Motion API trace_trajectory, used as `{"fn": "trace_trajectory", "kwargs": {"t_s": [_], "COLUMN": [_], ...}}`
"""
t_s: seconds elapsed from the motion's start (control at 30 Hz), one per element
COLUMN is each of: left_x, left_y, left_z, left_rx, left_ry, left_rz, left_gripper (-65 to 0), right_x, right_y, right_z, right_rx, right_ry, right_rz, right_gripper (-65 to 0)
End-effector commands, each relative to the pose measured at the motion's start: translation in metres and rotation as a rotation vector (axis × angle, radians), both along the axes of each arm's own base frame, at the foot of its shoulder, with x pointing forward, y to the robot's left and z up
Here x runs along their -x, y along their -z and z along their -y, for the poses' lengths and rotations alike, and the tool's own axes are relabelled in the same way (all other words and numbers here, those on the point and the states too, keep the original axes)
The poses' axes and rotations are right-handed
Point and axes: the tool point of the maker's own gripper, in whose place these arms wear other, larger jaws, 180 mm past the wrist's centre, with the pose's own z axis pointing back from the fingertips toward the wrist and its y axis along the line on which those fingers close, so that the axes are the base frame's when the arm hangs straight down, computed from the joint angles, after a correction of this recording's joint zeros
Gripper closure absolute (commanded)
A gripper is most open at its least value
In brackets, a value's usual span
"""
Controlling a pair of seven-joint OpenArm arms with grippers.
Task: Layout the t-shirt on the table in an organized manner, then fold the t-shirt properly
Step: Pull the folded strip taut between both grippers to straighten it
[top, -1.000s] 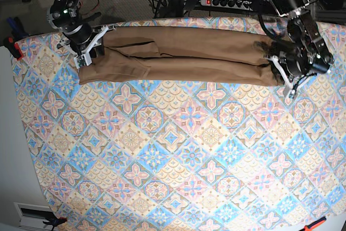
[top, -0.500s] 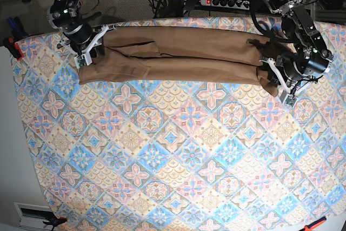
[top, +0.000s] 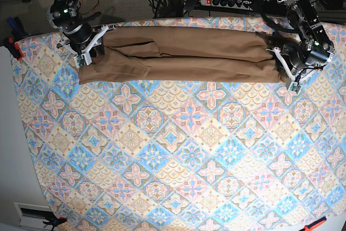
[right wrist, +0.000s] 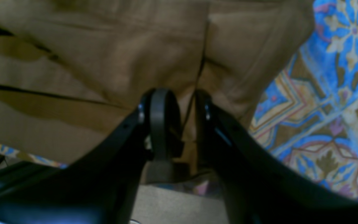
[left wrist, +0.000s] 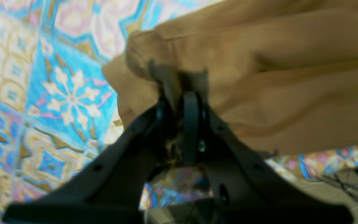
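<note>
Tan cotton fills both wrist views: the t-shirt lies as a long, narrow band along the far edge of the table, with the whole near expanse of patterned cloth bare in front of it. Its long axis runs side to side across the base view, so each end sits directly at one arm and neither arm has to reach along the band. The left tool, at the right end of the band in the base view, is pinched nearly closed on a bunched corner of fabric at that end, as its wrist view shows. The right tool, at the opposite end, stands narrow with a fold of cloth between its jaws, so it also grips the shirt. Both arms are bent over the far corners, wrists angled down toward the table, tools pointing almost straight down. Judged from this layout, the coming move turns on the left tool letting go of its end, now that the band lies straight.
</note>
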Motion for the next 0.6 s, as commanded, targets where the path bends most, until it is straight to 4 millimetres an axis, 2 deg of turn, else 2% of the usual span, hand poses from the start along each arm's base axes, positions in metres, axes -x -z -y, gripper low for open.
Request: {"fn": "trace_trajectory", "kwargs": {"t_s": [0.0,0.07,0.27,0.47,0.57], "left_x": [-0.006,-0.007,0.003,0.013,0.014], "left_y": [-0.005,0.000,-0.004,-0.010,-0.011], "left_z": [-0.003,-0.005,-0.037,-0.060,-0.064], "left_rx": [-0.001,0.020,0.026,-0.003,-0.004], "left_ry": [0.000,-0.012,-0.142,-0.213,-0.225], "left_rz": [0.032,0.039,0.065,0.074,0.079], "left_gripper": [0.0,-3.0,-21.1,-22.1,-22.1], "right_x": [-0.006,-0.006,-0.007,-0.007,-0.007], "right_y": [-0.009,-0.009,-0.009,-0.009,-0.009], "right_z": [0.000,0.000,0.000,0.000,-0.001], "right_rx": [-0.007,-0.007,-0.007,-0.007,-0.008], "right_ry": [-0.004,-0.004,-0.004,-0.004,-0.005], "right_rz": [0.040,0.040,0.042,0.042,0.040], "right_gripper": [-13.7,-13.7,-13.7,-13.7,-13.7]}}
